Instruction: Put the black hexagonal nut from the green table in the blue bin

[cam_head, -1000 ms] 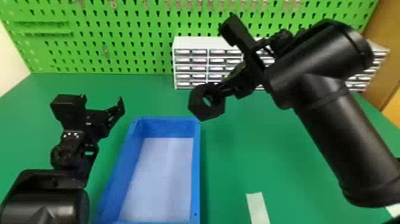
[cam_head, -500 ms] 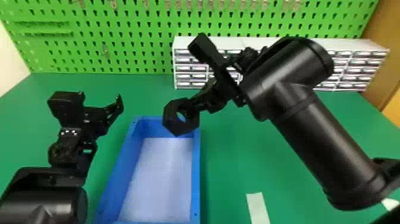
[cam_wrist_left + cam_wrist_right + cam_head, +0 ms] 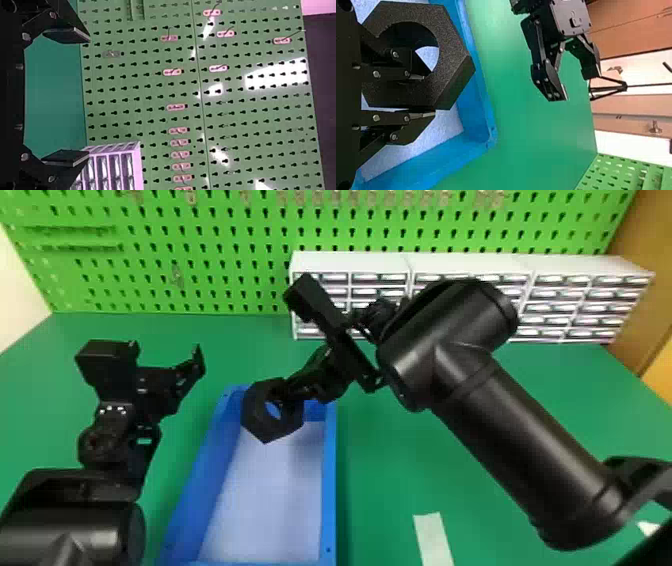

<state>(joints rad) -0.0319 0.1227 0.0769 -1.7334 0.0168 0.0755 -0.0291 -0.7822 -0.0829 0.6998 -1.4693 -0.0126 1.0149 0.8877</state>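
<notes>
black hexagonal nut [image 3: 256, 417] hung over the far end of the blue bin [image 3: 328, 495], the right gripper [image 3: 425, 95] clamped on one side of its ring, one finger through the hole and the other outside. gripped off-centre like that, it could have twisted or slipped if the pads' hold was weak. let go too near the far wall, it might have clipped the rim and tipped outward; on opening, the finger in the hole could have snagged it and dragged it along. the left gripper [image 3: 85, 96], its fingers apart, stood beyond the bin's left side, a possible bump if the right arm swung wide. beneath lay a smooth green table [image 3: 390, 470] with a pale strip [image 3: 432, 537] near the front; behind it rose a green pegboard [image 3: 260, 240], white drawer cabinets [image 3: 465, 265] at its foot.
</notes>
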